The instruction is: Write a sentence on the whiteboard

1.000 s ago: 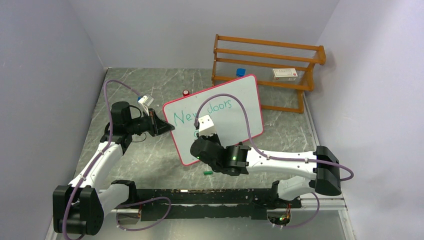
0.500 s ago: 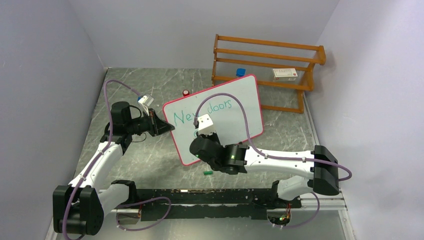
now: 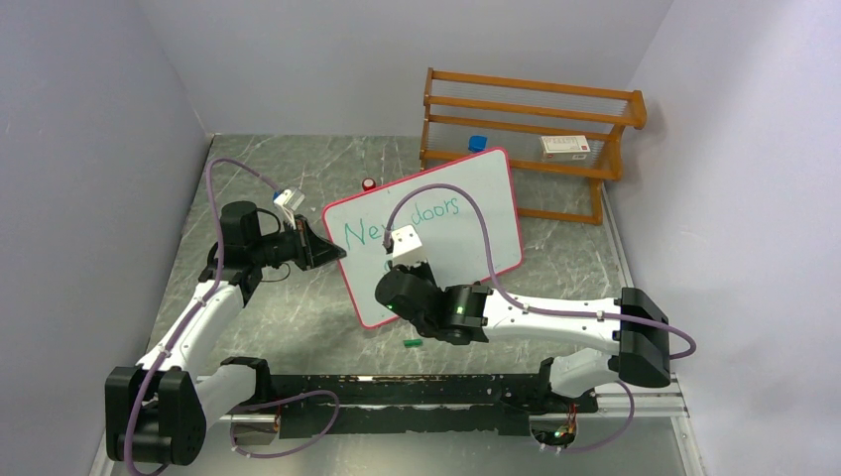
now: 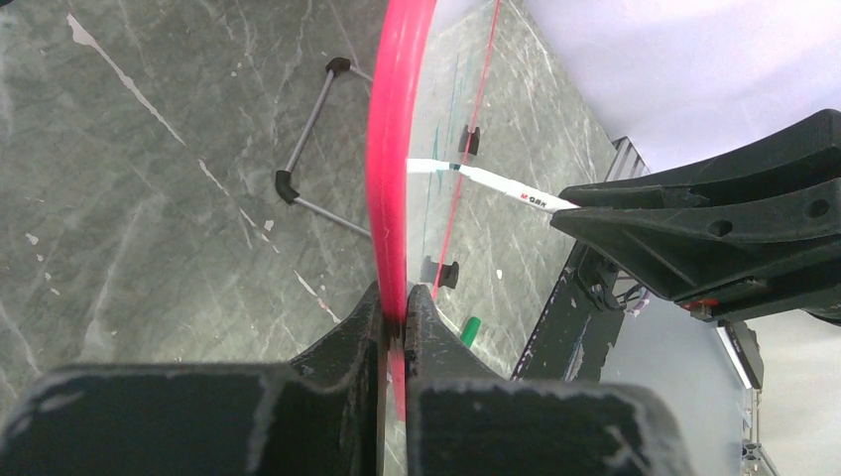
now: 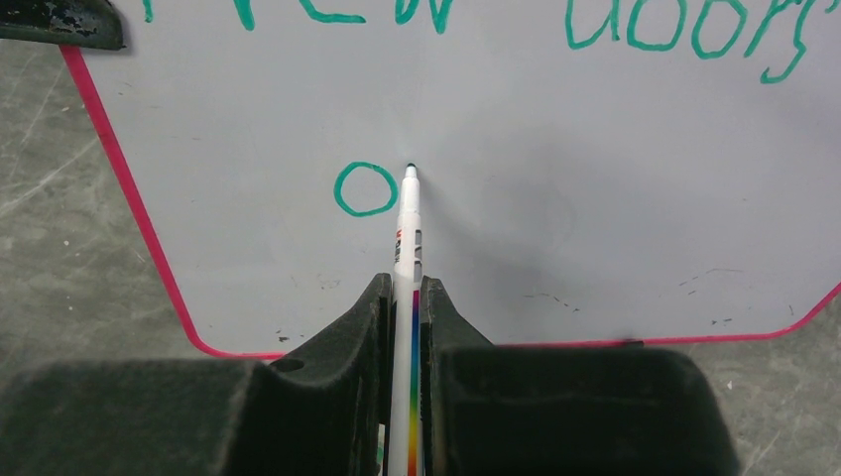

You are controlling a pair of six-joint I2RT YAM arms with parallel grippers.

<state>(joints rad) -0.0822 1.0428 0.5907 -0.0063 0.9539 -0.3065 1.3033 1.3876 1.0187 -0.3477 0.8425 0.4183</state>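
On the grey, marble-veined table (image 3: 298, 317), a hard matt slab, the whiteboard (image 3: 481, 213) stands propped at a tilt in the middle of the surface, between our two arms and in front of the slatted wooden rack (image 3: 526, 119) at the back. It is a glossy white rectangle with rounded corners and a thin pink-red rim, and it rests on thin wire legs capped with small black feet. We judge the task a little past halfway. The sentence (image 3: 441, 207) has its top line, "New doors", finished in thin green strokes. The second line is barely begun and everything after its first letter is yet to be written, though the bare white below and to the right leaves plenty of room for it. Our left gripper (image 4: 395, 307) has its black, rough-moulded fingers pressed together on the board's left rim, pinching the edge to steady it. Our right gripper (image 5: 402, 293) has its fingers clamped on a slim white marker (image 5: 408, 228), a smooth round barrel with a rainbow stripe near the grip and a fine dark tip. That tip sits at the board's surface just to the right of a single round green "o" (image 5: 365, 188) and seems to touch it, though we cannot be certain of contact. A small green cap (image 3: 413, 343), probably the marker's own, lies on the table just below the board's lower edge.
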